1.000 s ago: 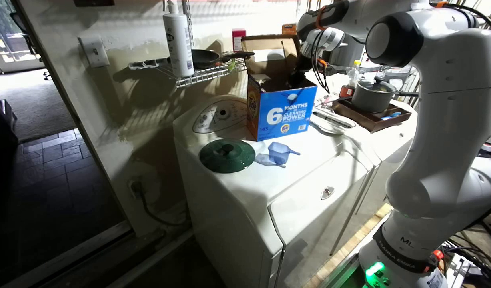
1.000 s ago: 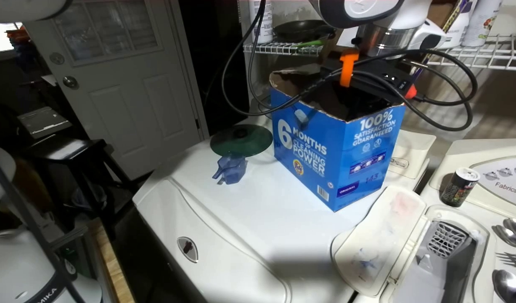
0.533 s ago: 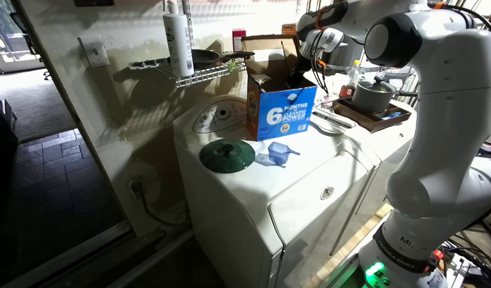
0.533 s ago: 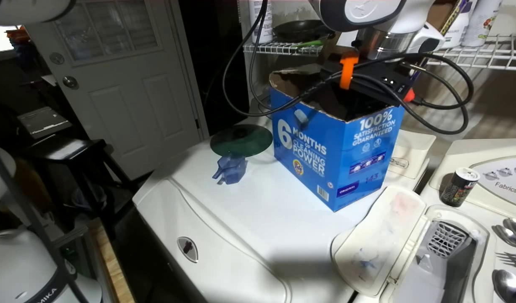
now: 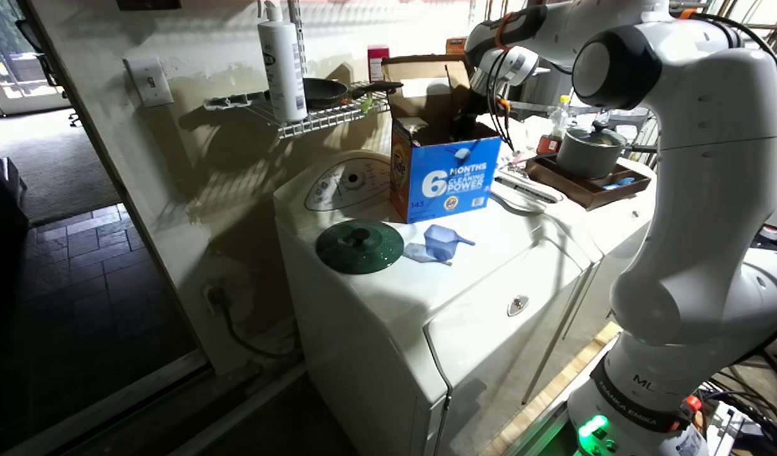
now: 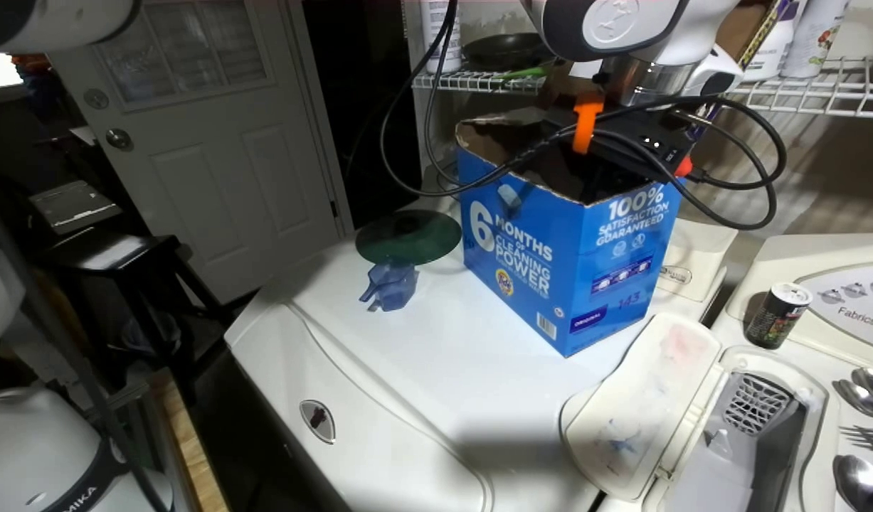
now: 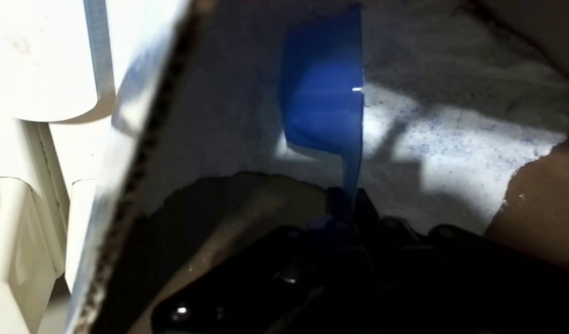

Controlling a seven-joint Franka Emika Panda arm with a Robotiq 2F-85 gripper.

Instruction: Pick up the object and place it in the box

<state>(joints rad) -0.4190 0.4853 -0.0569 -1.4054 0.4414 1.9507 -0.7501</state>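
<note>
The box [image 5: 448, 180] is a brown carton with a blue printed side and a raised back flap. It stands on the white washer and also shows in an exterior view [image 6: 525, 249]. My gripper [image 7: 353, 198] reaches down into the box's open top; its fingers are hidden in both exterior views. In the wrist view it is shut on the thin handle of a blue scoop [image 7: 323, 88]. The scoop's cup is over the pale, blue-speckled inside of the box; I cannot tell whether it touches. The box's cut cardboard edge [image 7: 140, 157] runs along the left of the wrist view.
A translucent blue scoop [image 5: 444, 242] lies on the washer in front of the box, beside a green lid [image 5: 359, 246]. A wire shelf [image 5: 334, 117] with a bottle and pan is behind. A pot [image 5: 589, 152] and a can [image 6: 778, 315] stand on the other appliance.
My arm and gripper have shifted slightly to the left in both exterior views and sit slightly lower, still in the box's opening. The box and the things on the washer have not moved.
</note>
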